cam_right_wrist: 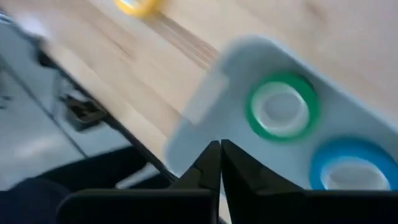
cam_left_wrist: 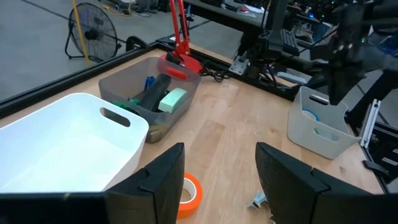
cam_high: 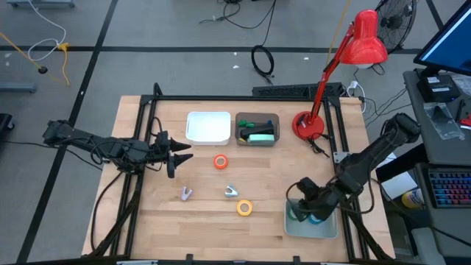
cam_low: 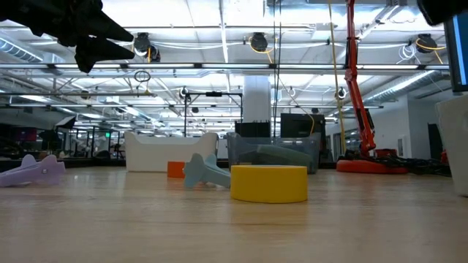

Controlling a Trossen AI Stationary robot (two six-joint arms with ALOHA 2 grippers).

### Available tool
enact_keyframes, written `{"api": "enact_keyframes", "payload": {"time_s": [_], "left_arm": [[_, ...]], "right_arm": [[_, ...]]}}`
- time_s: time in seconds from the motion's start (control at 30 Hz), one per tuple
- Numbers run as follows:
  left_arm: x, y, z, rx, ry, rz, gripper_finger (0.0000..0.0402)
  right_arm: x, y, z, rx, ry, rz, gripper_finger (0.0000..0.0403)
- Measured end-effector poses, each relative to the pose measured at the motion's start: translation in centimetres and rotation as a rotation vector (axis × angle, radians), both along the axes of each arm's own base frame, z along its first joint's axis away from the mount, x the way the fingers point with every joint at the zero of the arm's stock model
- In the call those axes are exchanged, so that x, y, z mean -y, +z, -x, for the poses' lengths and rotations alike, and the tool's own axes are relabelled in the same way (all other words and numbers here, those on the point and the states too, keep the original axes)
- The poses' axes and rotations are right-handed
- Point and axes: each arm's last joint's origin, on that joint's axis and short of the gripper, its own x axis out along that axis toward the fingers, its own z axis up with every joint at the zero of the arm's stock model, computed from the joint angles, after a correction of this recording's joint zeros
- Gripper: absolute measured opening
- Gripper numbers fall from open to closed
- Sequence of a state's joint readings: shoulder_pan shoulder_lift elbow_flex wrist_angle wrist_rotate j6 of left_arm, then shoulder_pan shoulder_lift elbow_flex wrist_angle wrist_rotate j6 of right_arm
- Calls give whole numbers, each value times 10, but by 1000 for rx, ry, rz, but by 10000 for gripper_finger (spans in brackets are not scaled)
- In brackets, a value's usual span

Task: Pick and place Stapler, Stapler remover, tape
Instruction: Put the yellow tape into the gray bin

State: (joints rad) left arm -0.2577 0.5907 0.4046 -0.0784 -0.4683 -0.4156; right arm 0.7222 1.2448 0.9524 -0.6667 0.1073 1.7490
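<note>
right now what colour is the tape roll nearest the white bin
Orange, beside the white bin; clearest in the high view.

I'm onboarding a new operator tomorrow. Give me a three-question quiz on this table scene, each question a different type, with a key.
1. True or false: the orange tape roll lies inside the white bin.
2. Which tape rolls already lie in the pale grey bin under the right pincer? A) orange and yellow B) green and blue C) yellow and green
3. Fill in: the left pincer hangs open above the table, and the tape roll nearest it is the ____ one.

Key: 1 false, it lies on the bare table beside that bin. 2 B, the green tape roll and the blue tape roll. 3 orange.
</note>
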Motion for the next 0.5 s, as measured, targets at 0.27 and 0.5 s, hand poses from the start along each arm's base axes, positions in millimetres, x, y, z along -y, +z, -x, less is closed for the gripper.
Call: {"api": "enact_keyframes", "payload": {"time_s": [0.27, 0.5], "left_arm": [[0, 0, 0, 0, 0, -1, 198], [0, 0, 0, 3, 0, 2, 198]], "right_arm": [[3, 12, -17, 277, 69, 136, 1], [12, 23, -35, 461, 131, 230, 1]]}}
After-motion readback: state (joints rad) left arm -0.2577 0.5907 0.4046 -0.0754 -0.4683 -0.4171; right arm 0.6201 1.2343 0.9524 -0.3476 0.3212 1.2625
